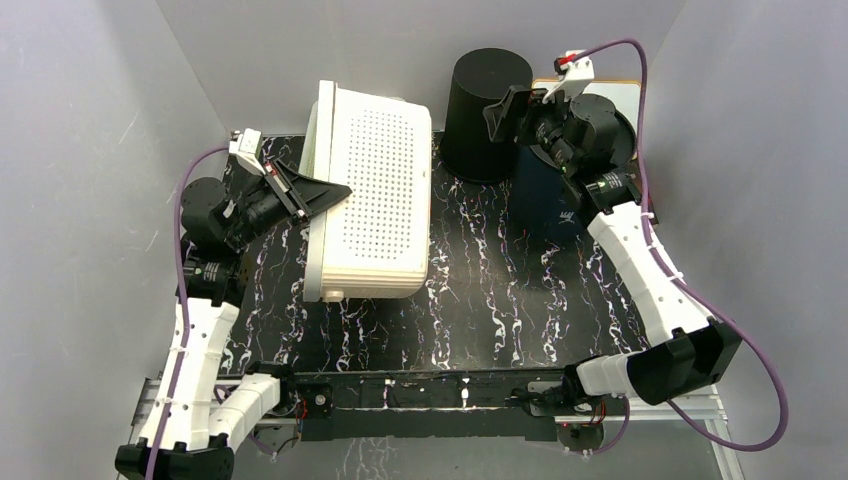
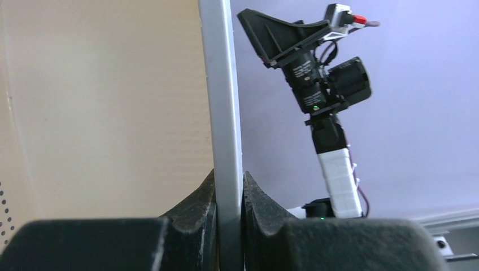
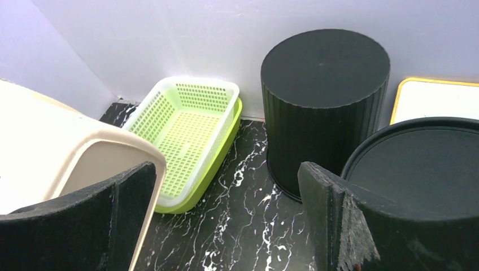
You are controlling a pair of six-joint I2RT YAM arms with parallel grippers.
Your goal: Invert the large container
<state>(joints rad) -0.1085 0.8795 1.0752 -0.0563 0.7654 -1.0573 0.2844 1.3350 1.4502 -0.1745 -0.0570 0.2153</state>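
Tightly, the left tool (image 2: 229,195) pinches the large container (image 1: 375,190) at its rim.

worktop (image 1: 500,300): black, white-veined | left-centre: large cream perforated container (image 1: 375,190) | back: green mesh basket (image 3: 189,135), black ribbed bin (image 1: 485,115) | back right: round black tub (image 3: 423,164), yellow-edged white board (image 3: 435,99)

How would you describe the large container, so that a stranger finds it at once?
Start from the black marbled table; on its left half is the container, the biggest thing there. It alone is cream-white with a panel of small holes, whereas the bin beside it is black and round.
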